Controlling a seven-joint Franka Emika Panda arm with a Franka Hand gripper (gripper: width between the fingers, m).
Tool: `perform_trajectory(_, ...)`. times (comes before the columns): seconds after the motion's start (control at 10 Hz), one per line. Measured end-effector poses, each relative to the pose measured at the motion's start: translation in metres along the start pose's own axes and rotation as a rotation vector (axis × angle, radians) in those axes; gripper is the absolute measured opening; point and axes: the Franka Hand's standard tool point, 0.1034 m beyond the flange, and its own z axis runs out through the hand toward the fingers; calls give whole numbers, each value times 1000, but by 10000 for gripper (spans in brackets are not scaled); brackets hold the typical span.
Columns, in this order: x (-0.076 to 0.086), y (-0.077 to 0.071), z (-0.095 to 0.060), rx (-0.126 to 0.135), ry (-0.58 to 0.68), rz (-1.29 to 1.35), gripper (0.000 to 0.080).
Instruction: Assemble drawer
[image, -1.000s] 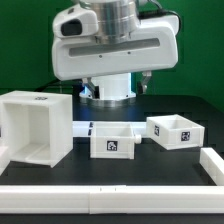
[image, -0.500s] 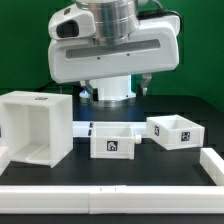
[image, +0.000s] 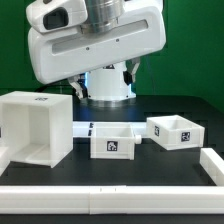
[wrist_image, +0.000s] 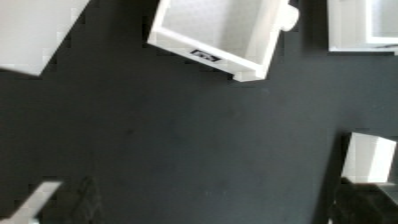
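Hanging high over the black table (image: 150, 168), the gripper (wrist_image: 210, 203) has its two dark fingers (wrist_image: 50, 205) spread wide. Only bare tabletop shows between them, and it grips nothing. Every drawer part sits well below the hand and apart from it.

Beneath the hand, toward the exterior camera, stands the first tray (image: 113, 140), open side up, with a square tag on its near wall. The wrist view shows this tray beyond the fingertips, not between them. Lower down, to the exterior view's left of the hand, is the large cube-shaped shell (image: 35, 125), its open face turned toward the exterior camera and a tag on its top. To the exterior view's right of the hand, also on the table, lies the second tray (image: 176, 130). It is turned at an angle, near the first tray but not touching it.

A thin white strip (image: 84, 127) lies flat between the shell and the first tray; I cannot tell what it is. A long white border bar (image: 110, 195) runs along the table's near edge, and a shorter bar (image: 212, 163) lies at the exterior view's right. A white piece (wrist_image: 370, 160) at the edge of the wrist view is too cropped to name.
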Motion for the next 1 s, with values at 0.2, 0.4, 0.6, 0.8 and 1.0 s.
perform_trajectory(0.2,0,0,0,0,-1,0,649)
perform_trajectory(0.4,-2,6,-1,0,2,-97,649)
perform_trajectory(0.6,-17,35,-4,33,-9,-304,649)
perform_trajectory(0.8,-25,57,-1,79,-25,-377,649)
perform_trajectory(1.0,-27,56,1,79,-27,-361,649)
